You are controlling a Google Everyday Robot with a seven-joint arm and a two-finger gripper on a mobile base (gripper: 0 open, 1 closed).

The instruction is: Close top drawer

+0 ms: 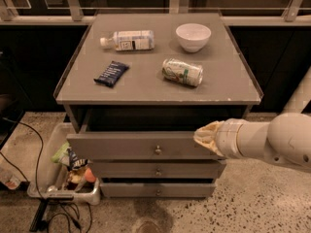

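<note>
The top drawer (131, 146) is a wide grey front with a small round metal knob (158, 150) at its centre. It stands pulled out a little from the grey cabinet (146, 81), with a dark gap above it. My gripper (206, 136) comes in from the right on a thick white arm (272, 142). Its cream-coloured tip hovers clear of the right part of the drawer front, at the top edge.
On the cabinet top lie a plastic bottle (127, 40), a white bowl (193, 36), a tipped can (182, 72) and a dark snack packet (111, 74). Two lower drawers (158, 171) sit below. A white bin (63, 171) with items and cables stand on the floor at left.
</note>
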